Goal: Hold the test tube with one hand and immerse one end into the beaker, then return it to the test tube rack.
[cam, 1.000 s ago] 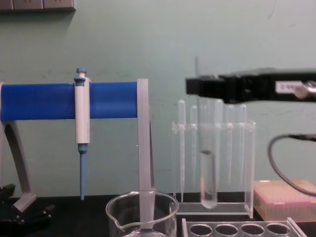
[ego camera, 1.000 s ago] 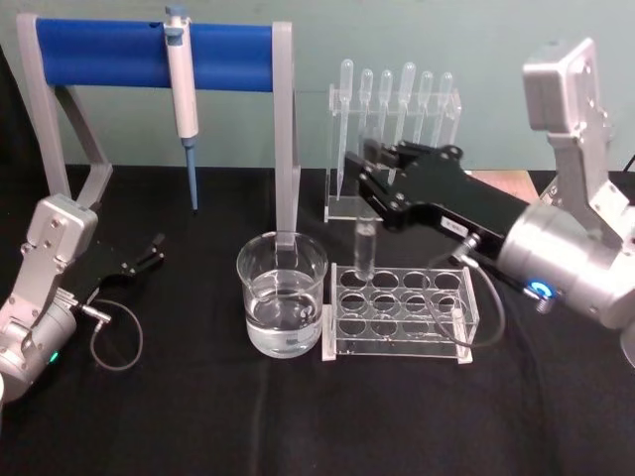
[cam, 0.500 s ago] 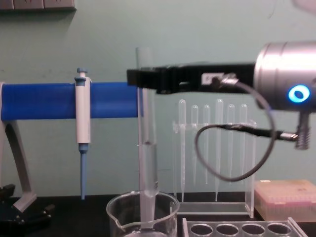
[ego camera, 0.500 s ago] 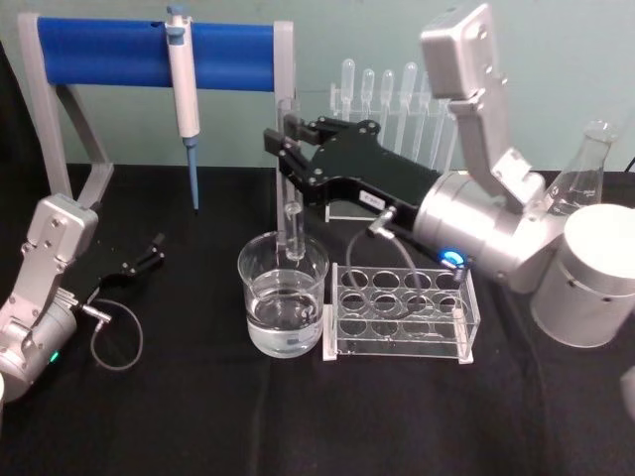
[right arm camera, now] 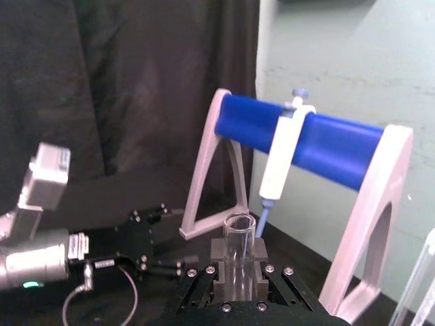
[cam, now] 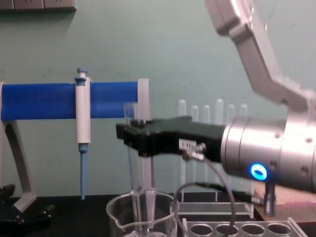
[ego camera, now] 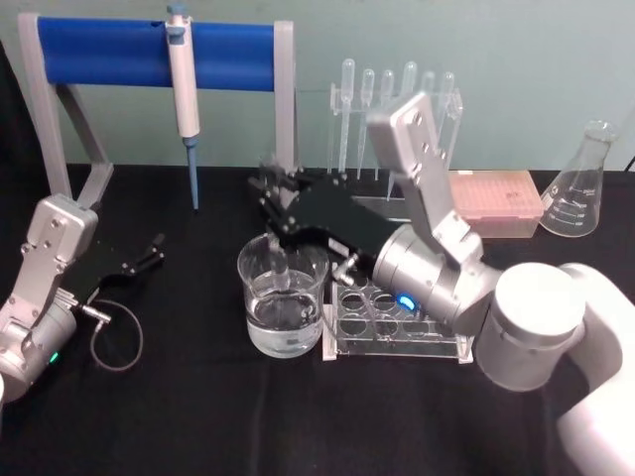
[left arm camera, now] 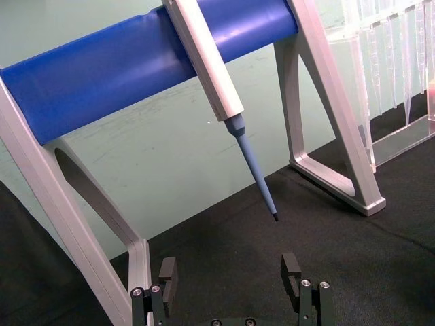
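My right gripper (ego camera: 276, 213) is shut on the test tube (ego camera: 282, 266) and holds it upright over the beaker (ego camera: 283, 297). The clear tube's open rim (cam: 130, 114) stands above the black fingers (cam: 140, 140), and its lower end reaches down inside the beaker (cam: 118, 215), which holds water. I cannot tell whether the tip touches the water. In the right wrist view the tube's body sits clamped between the jaws. My left gripper (left arm camera: 229, 275) rests open on the black cloth at the far left (ego camera: 149, 255), holding nothing.
A clear tube rack (ego camera: 397, 327) stands right beside the beaker, under my right wrist. Behind are the blue-bar stand (ego camera: 149, 55) with a hanging micropipette (ego camera: 182, 84), a pipette rack (ego camera: 397, 94), a pink tip box (ego camera: 496, 198) and a conical flask (ego camera: 580, 183).
My right arm carried the tube left from above the rack to over the beaker, then lowered it into the beaker. The left arm has not moved.
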